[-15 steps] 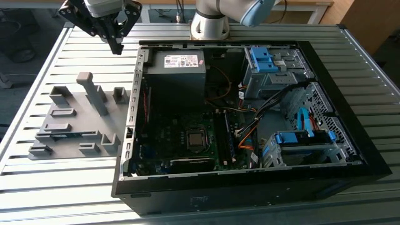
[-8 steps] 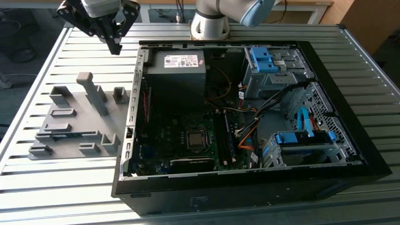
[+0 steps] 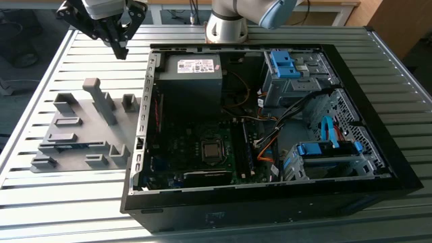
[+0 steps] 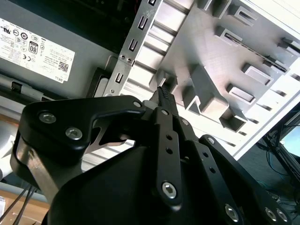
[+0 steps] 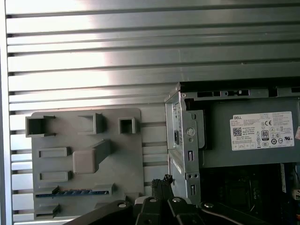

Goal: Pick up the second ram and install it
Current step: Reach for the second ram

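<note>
We see the gripper (image 3: 121, 52) closed and empty over the table's (image 3: 60, 223) far side, well apart from the second ram (image 5: 70, 192) slotted in the grey holder (image 3: 84, 134).

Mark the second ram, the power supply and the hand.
second ram (image 5: 70, 192): first wrist view, blue edge.
power supply (image 3: 192, 86): exterior view, grey top face.
hand (image 4: 163, 93): second wrist view, between its fingertips.

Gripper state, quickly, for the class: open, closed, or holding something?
Gripper: closed, fingertips pressed together, nothing held between them.
</note>
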Robot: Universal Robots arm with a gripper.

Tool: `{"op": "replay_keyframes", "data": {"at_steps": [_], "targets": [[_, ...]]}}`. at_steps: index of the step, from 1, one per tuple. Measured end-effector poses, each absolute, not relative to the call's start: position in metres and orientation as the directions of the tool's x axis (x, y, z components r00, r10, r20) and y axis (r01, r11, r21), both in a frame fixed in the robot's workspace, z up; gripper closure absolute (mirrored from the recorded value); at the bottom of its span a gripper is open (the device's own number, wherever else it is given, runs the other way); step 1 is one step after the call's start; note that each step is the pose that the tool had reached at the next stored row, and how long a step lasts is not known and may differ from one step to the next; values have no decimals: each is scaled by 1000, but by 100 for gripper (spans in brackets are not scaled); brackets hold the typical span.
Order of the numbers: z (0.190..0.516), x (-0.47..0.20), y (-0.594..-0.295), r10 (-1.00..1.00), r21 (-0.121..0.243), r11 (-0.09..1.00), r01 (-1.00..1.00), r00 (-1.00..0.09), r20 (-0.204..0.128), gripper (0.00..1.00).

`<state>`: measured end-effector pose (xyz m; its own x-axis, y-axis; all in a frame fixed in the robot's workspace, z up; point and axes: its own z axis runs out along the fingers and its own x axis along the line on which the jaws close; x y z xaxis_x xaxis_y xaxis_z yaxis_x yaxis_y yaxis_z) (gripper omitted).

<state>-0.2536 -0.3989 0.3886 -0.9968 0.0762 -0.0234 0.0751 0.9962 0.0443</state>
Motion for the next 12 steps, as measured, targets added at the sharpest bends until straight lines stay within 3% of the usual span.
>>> {"op": "replay_keyframes", "data": {"at_steps": [12], "targets": [[388,-261,-399,76,44,996,75,-997,-23,89]]}}
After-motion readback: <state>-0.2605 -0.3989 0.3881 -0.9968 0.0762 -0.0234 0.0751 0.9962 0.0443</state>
